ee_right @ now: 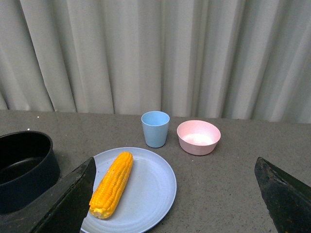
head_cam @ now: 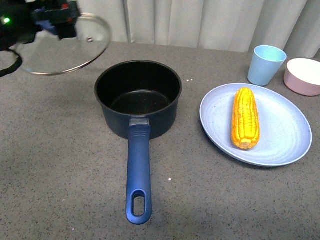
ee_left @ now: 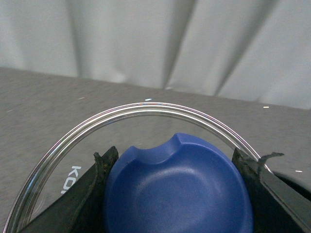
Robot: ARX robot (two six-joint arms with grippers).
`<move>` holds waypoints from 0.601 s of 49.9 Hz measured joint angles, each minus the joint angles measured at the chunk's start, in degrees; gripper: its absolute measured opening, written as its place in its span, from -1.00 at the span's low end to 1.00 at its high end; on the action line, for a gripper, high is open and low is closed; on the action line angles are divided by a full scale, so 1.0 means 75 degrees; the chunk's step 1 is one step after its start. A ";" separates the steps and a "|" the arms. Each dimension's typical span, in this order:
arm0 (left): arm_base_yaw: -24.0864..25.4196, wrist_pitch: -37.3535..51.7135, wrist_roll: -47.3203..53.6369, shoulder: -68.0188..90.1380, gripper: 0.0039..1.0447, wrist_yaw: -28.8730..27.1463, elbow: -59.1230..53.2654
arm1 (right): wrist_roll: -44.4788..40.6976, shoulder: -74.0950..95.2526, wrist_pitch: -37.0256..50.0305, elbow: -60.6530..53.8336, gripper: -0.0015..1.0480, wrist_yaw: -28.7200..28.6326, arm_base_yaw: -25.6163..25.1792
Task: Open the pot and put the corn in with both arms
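The navy pot (head_cam: 138, 98) stands open in the middle of the table, its long blue handle (head_cam: 138, 172) pointing toward me. My left gripper (head_cam: 56, 20) is shut on the blue knob (ee_left: 177, 189) of the glass lid (head_cam: 75, 47), held tilted in the air up and to the left of the pot. The yellow-orange corn (head_cam: 245, 117) lies on a light blue plate (head_cam: 280, 145) to the right of the pot. My right gripper (ee_right: 177, 194) is open and empty, its fingers (ee_right: 73, 199) wide apart above the table near the plate; it does not show in the front view.
A light blue cup (head_cam: 266, 65) and a small pink bowl (head_cam: 303, 76) stand at the back right behind the plate. Grey curtains hang behind the table. The pot (ee_right: 24, 167) and corn (ee_right: 112, 184) also show in the right wrist view.
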 joint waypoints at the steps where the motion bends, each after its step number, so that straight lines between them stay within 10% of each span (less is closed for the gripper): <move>1: 0.0082 0.0012 0.0023 0.0038 0.20 0.0009 -0.0006 | 0.0000 0.0000 0.0000 0.0000 0.82 0.0000 0.0000; 13: 0.1376 0.0213 0.0414 0.1067 0.20 0.0009 -0.0050 | 0.0000 0.0000 0.0000 0.0000 0.83 0.0000 0.0000; 30: 0.1075 0.0315 0.0597 0.2034 0.20 0.0361 -0.0026 | 0.0000 0.0000 0.0000 0.0000 0.83 0.0000 0.0000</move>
